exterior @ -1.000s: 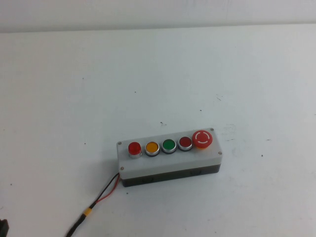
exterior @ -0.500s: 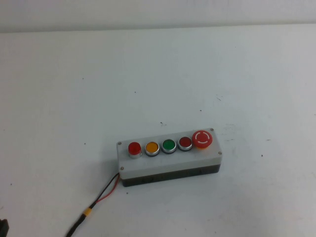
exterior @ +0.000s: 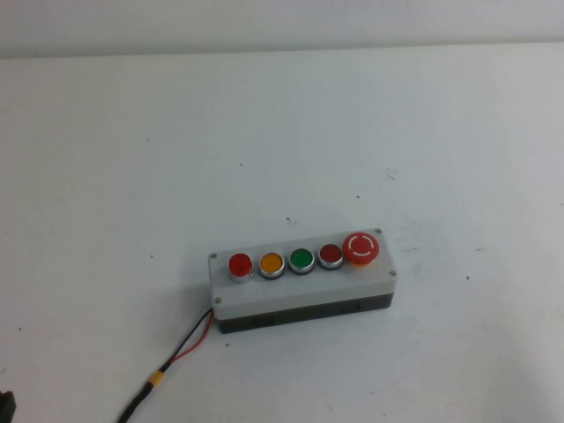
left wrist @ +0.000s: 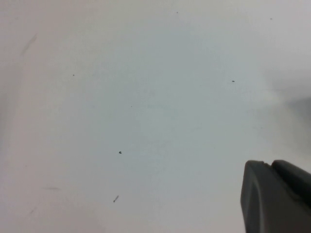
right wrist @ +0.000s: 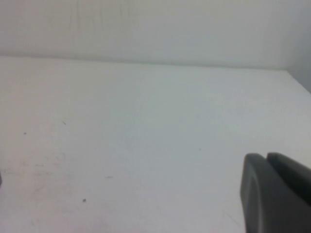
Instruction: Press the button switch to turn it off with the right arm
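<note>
The button switch (exterior: 240, 263) is a small round red push button with a silver rim at the left end of the row on a grey box (exterior: 300, 291), next to an orange button (exterior: 271, 263). It shows only in the high view. The right arm is out of the high view. My right gripper (right wrist: 266, 156) shows only in the right wrist view, its two dark fingers together over bare white table, with nothing between them. My left gripper (left wrist: 270, 164) shows in the left wrist view, its fingers also together over bare table.
On the box follow a green button (exterior: 301, 259), a darker red button (exterior: 330, 255) and a large red mushroom button (exterior: 361, 247). A red and black cable (exterior: 176, 357) runs from the box's left end to the front edge. A small dark piece (exterior: 5, 404) sits at the front left corner.
</note>
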